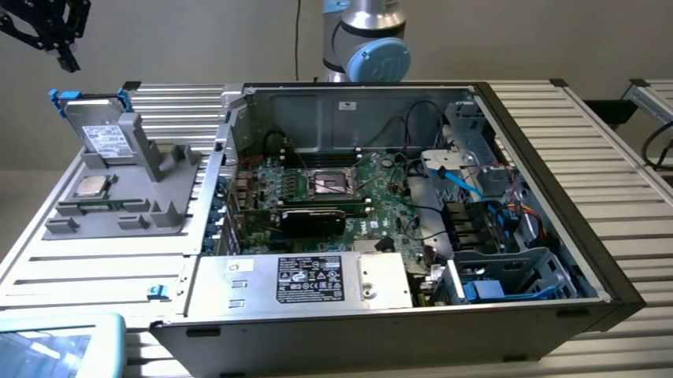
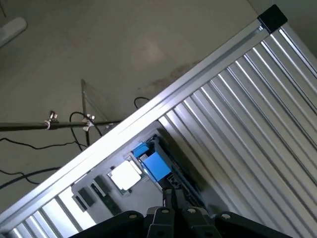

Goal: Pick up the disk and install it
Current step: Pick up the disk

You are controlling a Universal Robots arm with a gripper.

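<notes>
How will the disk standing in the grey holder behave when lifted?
The disk looks like a rigid metal slab: probably stiff and heavy for its size. Standing on edge in the grey holder, it may tip if pushed sideways. Its blue carrier looks plastic, perhaps flexible.

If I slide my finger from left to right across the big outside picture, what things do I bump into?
The disk standing in its grey holder → the silver power-supply box with the black label → the metal drive bay.
</notes>
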